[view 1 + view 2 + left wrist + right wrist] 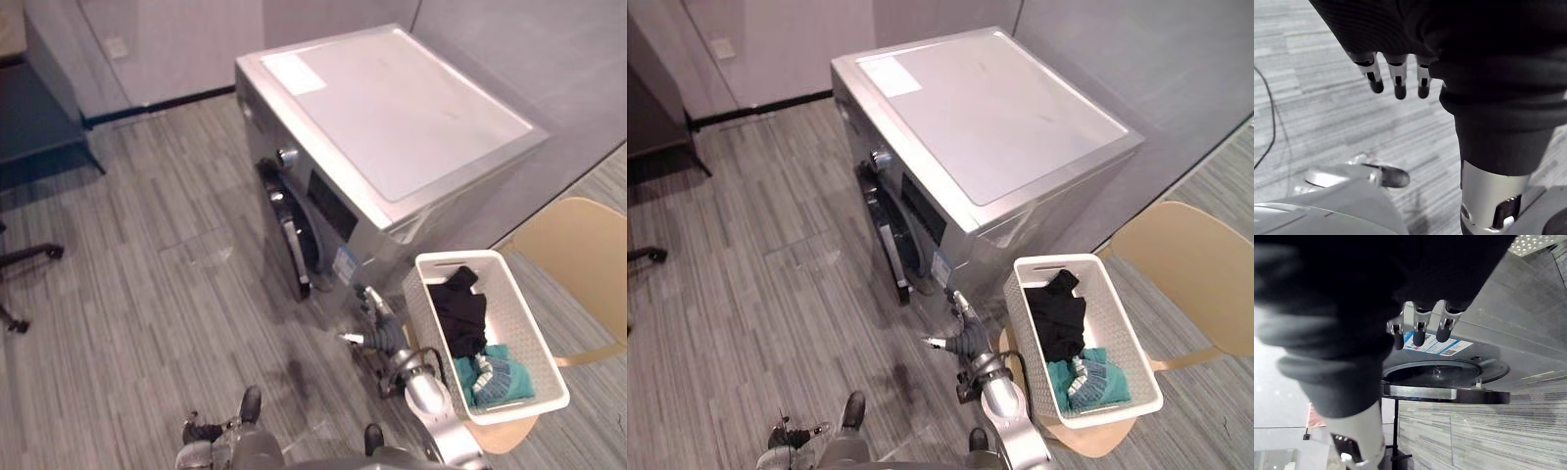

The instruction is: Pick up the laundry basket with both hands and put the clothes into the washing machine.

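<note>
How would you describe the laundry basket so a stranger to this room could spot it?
Find the big silver washing machine; a tan chair stands beside its front corner. On that chair's seat sits the laundry basket, a white perforated tub holding a black garment and a teal garment.

Grey plank floor (147, 294), silver washing machine (392, 127) standing on it, tan chair (578, 255) beside, white laundry basket (517, 318) on its seat

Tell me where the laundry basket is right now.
The white laundry basket sits on the tan chair at the eye views' lower right, just right of the washing machine.
</note>
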